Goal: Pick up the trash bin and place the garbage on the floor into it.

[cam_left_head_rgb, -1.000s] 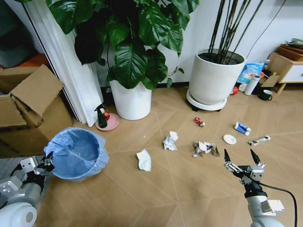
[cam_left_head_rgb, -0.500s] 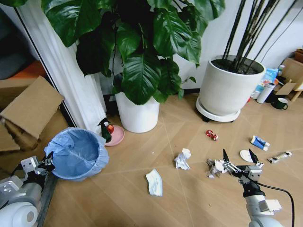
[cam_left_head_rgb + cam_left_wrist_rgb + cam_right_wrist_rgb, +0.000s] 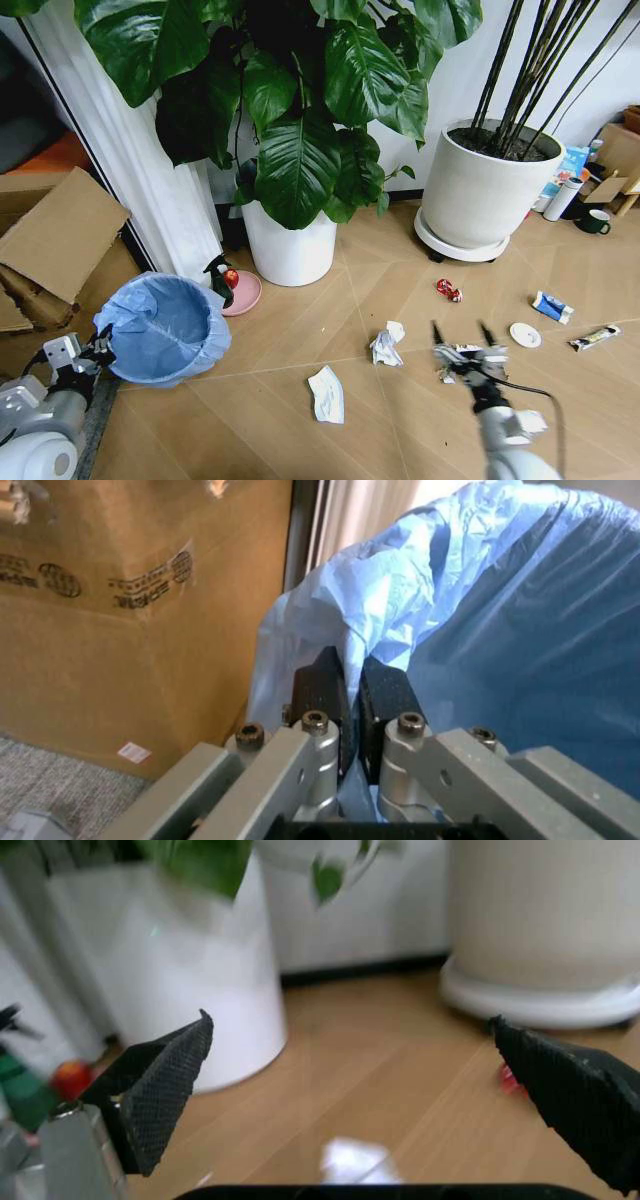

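The trash bin (image 3: pixel 165 328), lined with a crinkled light-blue bag, hangs at the left with my left gripper (image 3: pixel 98 346) shut on its rim; the left wrist view shows the dark pads (image 3: pixel 385 697) pinching the blue bag (image 3: pixel 480 615). Garbage lies on the herringbone floor (image 3: pixel 300 330): two white tissues (image 3: pixel 386 343) (image 3: pixel 326 393), a red can (image 3: pixel 447 290), a white lid (image 3: pixel 524 334), a blue-white wrapper (image 3: pixel 551 307) and a tube (image 3: pixel 594 338). My right gripper (image 3: pixel 460 330) is open and held high, in front of a crumpled metallic scrap (image 3: pixel 447 374) in the head view. In the right wrist view the gripper (image 3: pixel 350 1020) is spread wide, a tissue (image 3: pixel 355 1159) below it.
Two large white planters (image 3: pixel 290 245) (image 3: pixel 485 195) stand along the back wall. A spray bottle on a pink dish (image 3: pixel 240 290) sits beside the bin. Cardboard boxes (image 3: pixel 50 240) and a white curtain (image 3: pixel 140 170) close off the left. A mug (image 3: pixel 594 220) and bottle (image 3: pixel 562 198) stand far right.
The whole view has shifted, so the camera moved. My right gripper has swung left in the picture and now is held high in front of the metallic scrap, still open. The left gripper keeps its hold on the bin.
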`<state>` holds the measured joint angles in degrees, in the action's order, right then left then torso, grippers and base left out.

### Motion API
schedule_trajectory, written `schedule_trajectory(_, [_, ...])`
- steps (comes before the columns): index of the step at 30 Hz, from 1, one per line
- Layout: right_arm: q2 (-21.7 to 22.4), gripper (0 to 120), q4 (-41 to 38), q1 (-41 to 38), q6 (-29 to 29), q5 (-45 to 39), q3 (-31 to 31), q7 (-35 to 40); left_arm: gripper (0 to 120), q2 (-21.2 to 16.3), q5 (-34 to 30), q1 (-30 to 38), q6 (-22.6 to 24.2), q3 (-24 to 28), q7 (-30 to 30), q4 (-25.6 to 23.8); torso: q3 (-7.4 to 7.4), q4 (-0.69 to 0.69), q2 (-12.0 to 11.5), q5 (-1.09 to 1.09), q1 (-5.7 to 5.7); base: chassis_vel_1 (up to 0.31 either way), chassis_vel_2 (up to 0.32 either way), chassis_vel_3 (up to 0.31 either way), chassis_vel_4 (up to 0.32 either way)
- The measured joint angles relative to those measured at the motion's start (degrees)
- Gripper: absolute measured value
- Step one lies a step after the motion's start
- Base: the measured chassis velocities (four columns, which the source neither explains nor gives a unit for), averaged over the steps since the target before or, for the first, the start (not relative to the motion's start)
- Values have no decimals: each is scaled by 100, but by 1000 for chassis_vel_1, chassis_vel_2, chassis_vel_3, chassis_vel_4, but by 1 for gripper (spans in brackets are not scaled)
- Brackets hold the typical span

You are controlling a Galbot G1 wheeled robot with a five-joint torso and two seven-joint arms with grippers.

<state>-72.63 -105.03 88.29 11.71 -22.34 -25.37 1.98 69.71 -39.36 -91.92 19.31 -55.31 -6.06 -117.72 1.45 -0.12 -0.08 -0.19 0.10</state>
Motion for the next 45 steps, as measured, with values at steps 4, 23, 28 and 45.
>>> schedule_trajectory(4, [186, 100, 2, -354, -721, -374, 857, 559, 0, -34, 23, -31, 30, -11, -41, -11, 1, 0, 0, 1, 0, 0, 0, 0, 0])
schedule_trajectory(23, [2166, 100, 88, -2340, -2300, -1920, 3855, 1530, 0, -239, 141, -101, 118, 62, -106, 68, 1, -1, 0, 1, 1, 0, 0, 0, 0])
schedule_trajectory(28, [2387, 100, 182, -2820, -2239, -2023, 4333, 1369, 0, -238, 150, -87, 121, 71, -90, 119, 1, -1, 0, 1, 1, 0, 0, 0, 0])
schedule_trajectory(45, [3454, 100, 216, -4520, -2478, -3778, 6045, 154, 0, -226, 276, 145, 61, 167, 40, 416, 1, -4, 0, -1, 1, 0, 0, 0, 0])
